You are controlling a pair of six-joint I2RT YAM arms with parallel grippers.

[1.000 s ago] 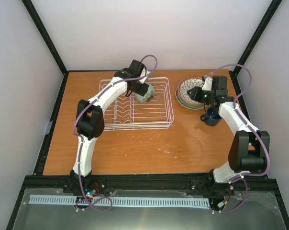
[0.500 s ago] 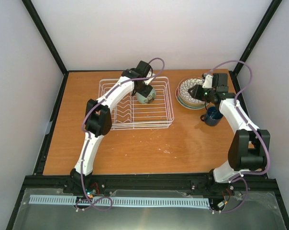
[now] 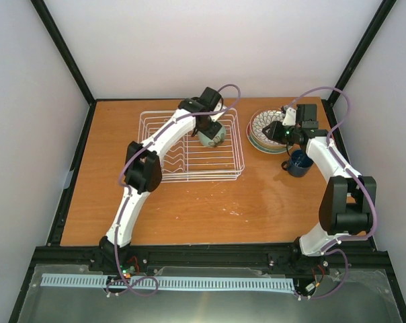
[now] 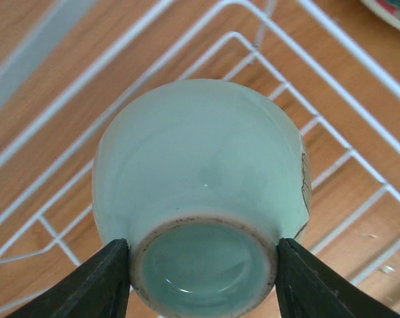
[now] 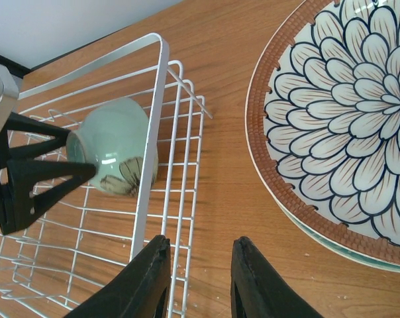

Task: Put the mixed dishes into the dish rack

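Observation:
My left gripper [image 3: 210, 130] is shut on the small pale-green cup [image 4: 200, 165]. It grips the cup by its base, tilted upside down, over the right rear part of the white wire dish rack [image 3: 189, 177]. The right wrist view shows the cup [image 5: 114, 149] just inside the rack's right rim [image 5: 147, 185]. My right gripper [image 5: 201, 245] is open and holds nothing. It hovers above the table by the plate stack. The brown petal-patterned plate [image 5: 346, 119] tops that stack [image 3: 263, 129], with a teal plate [image 5: 359, 255] under it. The dark blue mug [image 3: 298, 163] stands beside my right arm.
Wavy plate dividers [image 3: 168, 158] fill the rack's left half. The plate stack sits at the back right, close to the rack's right side. Black frame posts and white walls close in the wooden table [image 3: 210, 208] on three sides.
My left arm has moved the cup slightly to the right over the rack. The right gripper has barely moved, still open.

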